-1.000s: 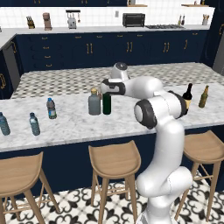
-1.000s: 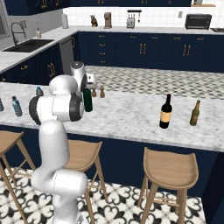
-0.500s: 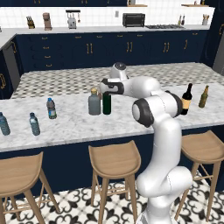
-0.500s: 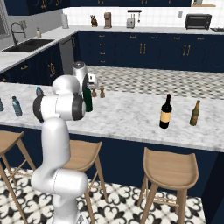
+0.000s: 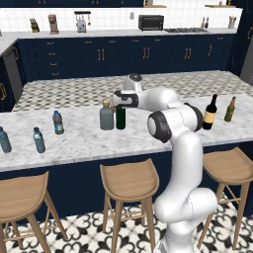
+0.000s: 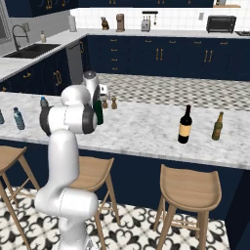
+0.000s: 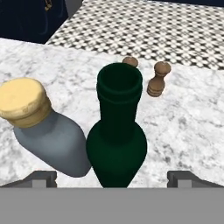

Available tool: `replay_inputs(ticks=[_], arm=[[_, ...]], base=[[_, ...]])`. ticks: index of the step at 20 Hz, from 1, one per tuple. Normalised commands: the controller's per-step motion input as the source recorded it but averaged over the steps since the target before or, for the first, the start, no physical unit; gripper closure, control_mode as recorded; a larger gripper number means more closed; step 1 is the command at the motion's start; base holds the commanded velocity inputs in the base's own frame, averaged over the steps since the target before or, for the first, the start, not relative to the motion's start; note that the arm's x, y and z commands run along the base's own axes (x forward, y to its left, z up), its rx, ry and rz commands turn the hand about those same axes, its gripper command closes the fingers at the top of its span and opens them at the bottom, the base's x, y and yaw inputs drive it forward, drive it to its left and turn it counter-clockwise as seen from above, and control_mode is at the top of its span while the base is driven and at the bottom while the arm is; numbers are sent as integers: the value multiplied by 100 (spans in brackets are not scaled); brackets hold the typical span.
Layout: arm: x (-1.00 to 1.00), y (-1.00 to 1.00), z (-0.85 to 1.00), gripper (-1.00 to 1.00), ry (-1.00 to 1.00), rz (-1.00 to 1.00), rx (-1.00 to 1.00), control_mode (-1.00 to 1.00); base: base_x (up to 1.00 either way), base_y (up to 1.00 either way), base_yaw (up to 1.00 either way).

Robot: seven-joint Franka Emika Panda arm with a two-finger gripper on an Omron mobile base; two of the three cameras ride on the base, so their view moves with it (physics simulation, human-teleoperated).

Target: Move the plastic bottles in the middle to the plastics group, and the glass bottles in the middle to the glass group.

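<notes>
Arm has eased slightly nearer, spread gripper (image 7: pixel 111 176) now poised above the dark-green wine bottle (image 7: pixel 117 131) mid-counter, grey tan-capped bottle (image 7: pixel 48 135) just to its left, nothing pinched yet — descent onto the neck looks next

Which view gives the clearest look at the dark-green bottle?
The hand view: the green bottle stands upright, open mouth and shoulders plain, beside the grey bottle. In the left base view its lower body shows beneath the hand; the right base view gives a sliver.
</notes>
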Motion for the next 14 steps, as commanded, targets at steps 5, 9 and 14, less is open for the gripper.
replay_inputs(ticks=[5,9,14], arm=[[22,0,-4,-100,1,0,0,-100],[24,0,0,-100,5,0,0,-100],[4,0,-4,-100,4,0,0,-100]], base=[[0,0,0],[0,0,0],[0,0,0]])
